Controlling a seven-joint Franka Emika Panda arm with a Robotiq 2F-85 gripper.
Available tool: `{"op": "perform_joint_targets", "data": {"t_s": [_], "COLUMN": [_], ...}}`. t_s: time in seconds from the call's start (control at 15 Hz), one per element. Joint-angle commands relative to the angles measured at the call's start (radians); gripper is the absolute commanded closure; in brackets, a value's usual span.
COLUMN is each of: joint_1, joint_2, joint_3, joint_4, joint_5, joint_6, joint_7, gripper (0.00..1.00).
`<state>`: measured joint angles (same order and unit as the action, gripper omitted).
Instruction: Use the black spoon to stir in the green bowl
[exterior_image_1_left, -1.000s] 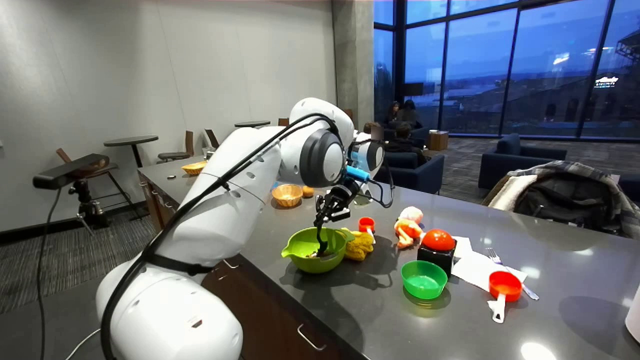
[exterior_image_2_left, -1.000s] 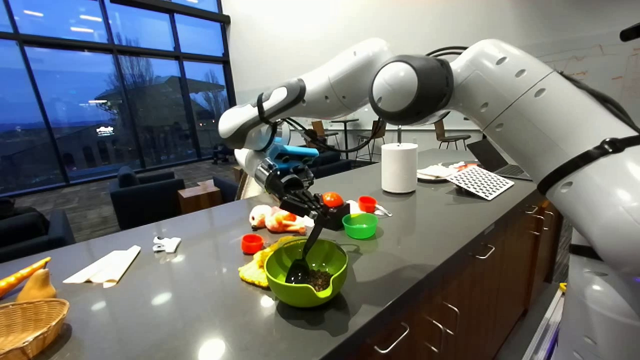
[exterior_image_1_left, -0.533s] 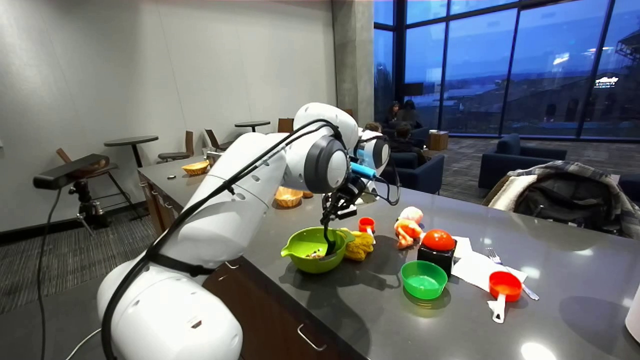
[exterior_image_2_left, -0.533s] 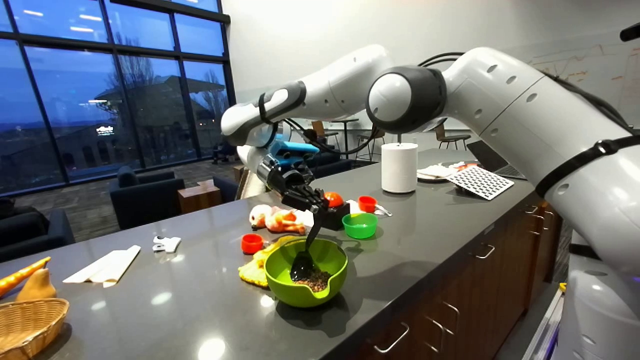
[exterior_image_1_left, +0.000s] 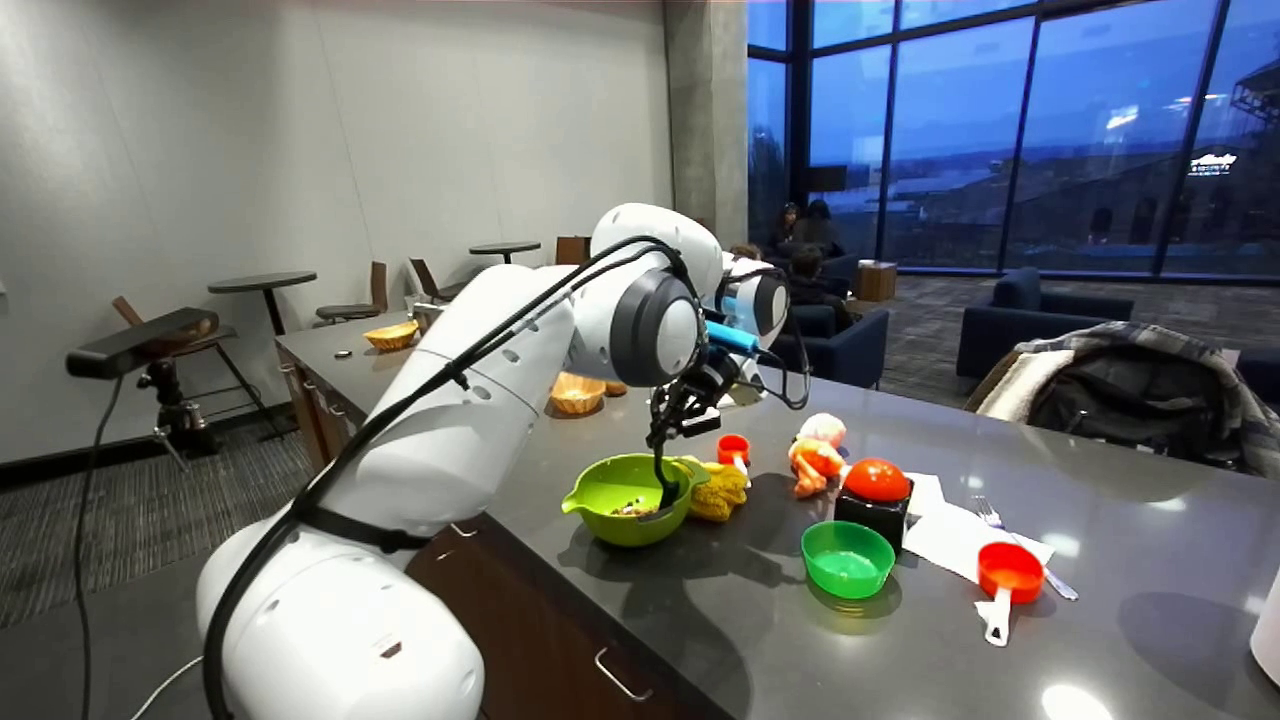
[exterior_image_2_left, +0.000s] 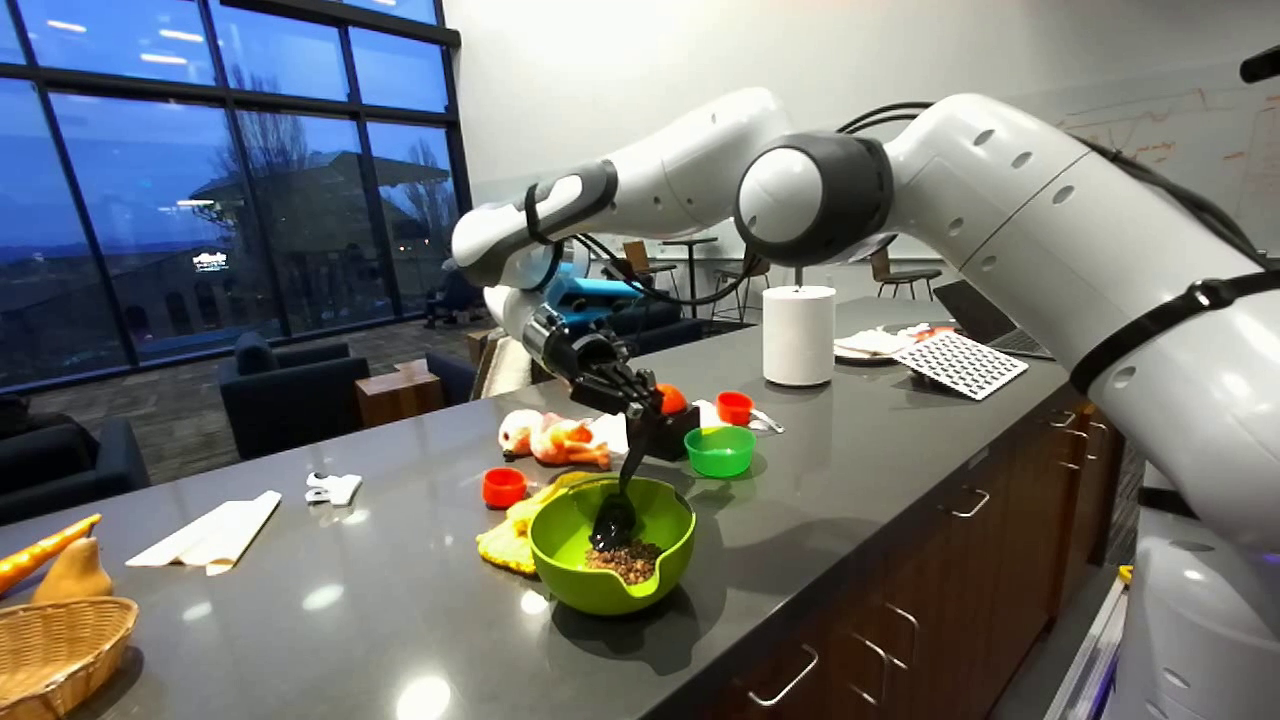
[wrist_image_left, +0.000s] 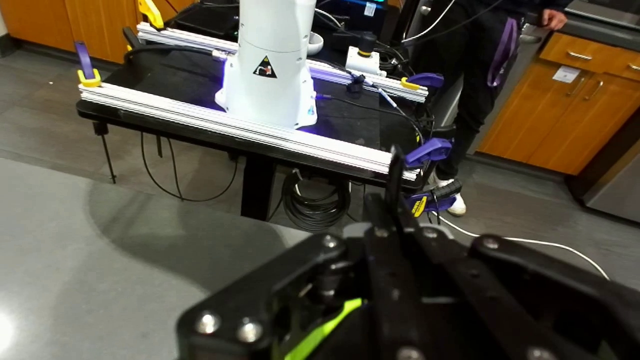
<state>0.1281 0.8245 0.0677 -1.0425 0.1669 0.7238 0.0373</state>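
In an exterior view, the green bowl (exterior_image_2_left: 590, 588) stands unheld on the desk (exterior_image_2_left: 400, 560), spout nearest; brown granules (exterior_image_2_left: 627, 561) lie inside, with the head of the black spoon (exterior_image_2_left: 614, 520) at their far side; its handle slants up into the end effector (exterior_image_2_left: 642, 409), which pinches its top; a sweep too hard against the inner wall could twist the thin handle in that grip, or skid the bowl; a quick flick could throw granules over the low spout.

A black triangular warning sign (wrist_image_left: 264, 68) marks the white robot base (wrist_image_left: 272, 102), upper centre in the wrist view, while the lit lettering (exterior_image_2_left: 210, 261) in the windows (exterior_image_2_left: 130, 170), in both exterior views, is illegible.
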Motion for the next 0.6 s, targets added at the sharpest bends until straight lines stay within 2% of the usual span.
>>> {"op": "perform_joint_targets", "data": {"t_s": [0.0,0.2,0.53], "joint_1": [-0.005,-0.005,-0.001], "joint_2": [-0.073,-0.117,-0.227], "joint_3": [-0.016,-0.024,-0.037], "joint_4": [-0.086,-0.157,-0.342], "joint_5": [0.039,0.070,0.106], "joint_6": [0.006,0.023,0.090], "joint_7": [0.050,0.076,0.093], "gripper": [0.99,0.99,0.99]}}
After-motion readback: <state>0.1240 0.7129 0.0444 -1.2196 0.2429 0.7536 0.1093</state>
